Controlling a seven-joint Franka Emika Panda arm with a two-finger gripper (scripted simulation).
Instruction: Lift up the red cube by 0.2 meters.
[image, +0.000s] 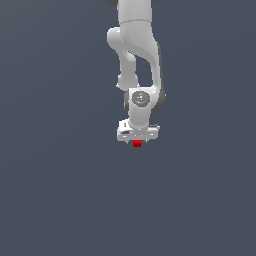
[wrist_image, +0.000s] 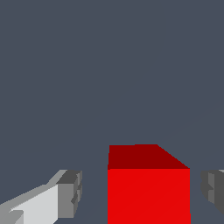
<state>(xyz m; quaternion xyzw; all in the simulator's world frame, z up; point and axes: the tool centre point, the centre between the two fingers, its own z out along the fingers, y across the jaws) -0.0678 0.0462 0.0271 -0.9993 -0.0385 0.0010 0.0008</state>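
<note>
We had the claw (wrist_image: 140, 192) spread wide around the red cube (wrist_image: 148, 192), gripping nothing, a clear gap at each fingertip (wrist_image: 70, 194). The cube sat on the grey surface (image: 60, 190) directly beneath the arm. We judged it best to centre first, then close evenly. The cube had no long axis; its faces lay square to the fingers.

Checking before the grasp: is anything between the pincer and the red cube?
Nothing visible. In the wrist view the red cube sits between the open pincer fingers, with bare gaps on both sides.
</note>
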